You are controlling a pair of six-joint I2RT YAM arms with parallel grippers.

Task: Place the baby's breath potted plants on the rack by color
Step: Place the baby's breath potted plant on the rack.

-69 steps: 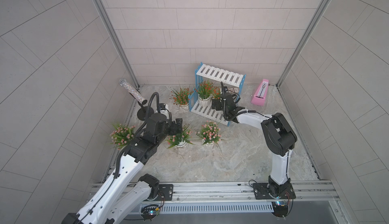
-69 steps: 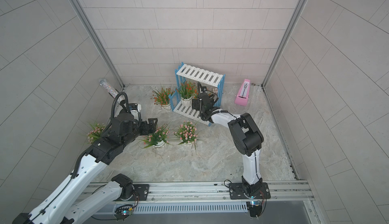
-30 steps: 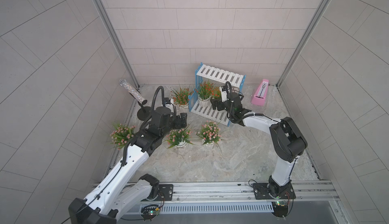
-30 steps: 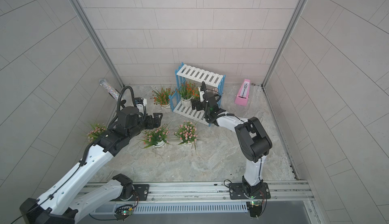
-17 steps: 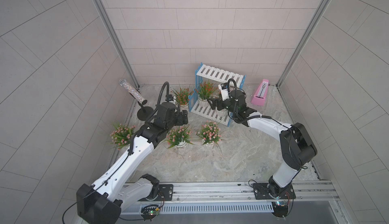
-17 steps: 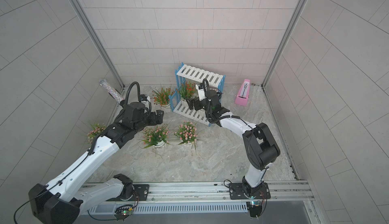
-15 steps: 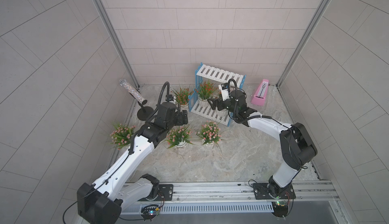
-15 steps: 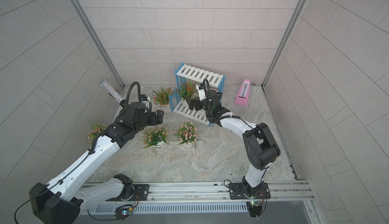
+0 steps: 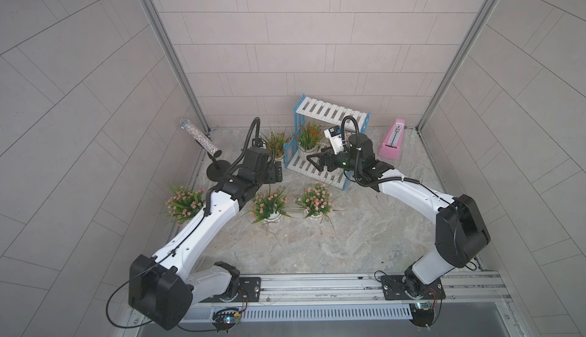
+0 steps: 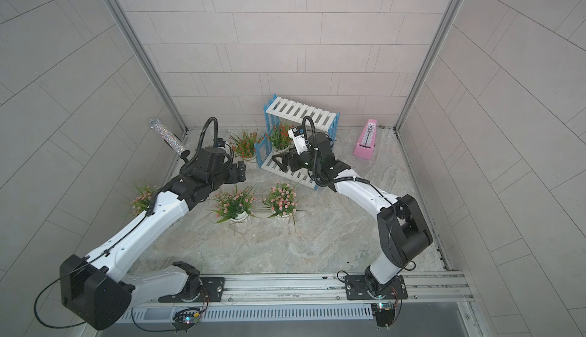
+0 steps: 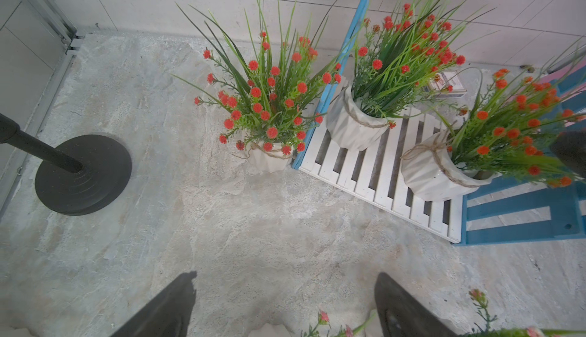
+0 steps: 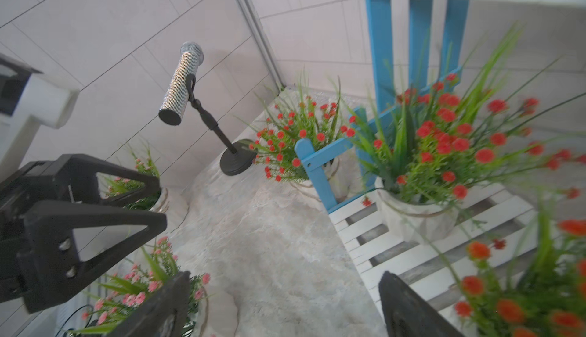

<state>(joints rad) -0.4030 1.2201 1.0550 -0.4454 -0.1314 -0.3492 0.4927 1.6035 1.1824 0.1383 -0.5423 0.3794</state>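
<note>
White ribbed pots top the slatted rack; left hand and right hand gape empty.

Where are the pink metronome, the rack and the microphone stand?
pink metronome [image 9: 391, 151]: a top view, its pink body.
rack [image 9: 323, 110]: a top view, its upper board.
microphone stand [image 11: 95, 186]: left wrist view, its round base.

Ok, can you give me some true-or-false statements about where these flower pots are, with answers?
1. Two orange-red plants stand on the lower shelf of the rack. True.
2. A pink plant sits on the upper shelf. False: the upper shelf holds no pot; all three pink plants stand on the floor.
3. The left gripper is clamped on a pot. False: the left gripper is open and holds nothing.
4. A third orange-red plant stands on the floor beside the rack. True.
</note>
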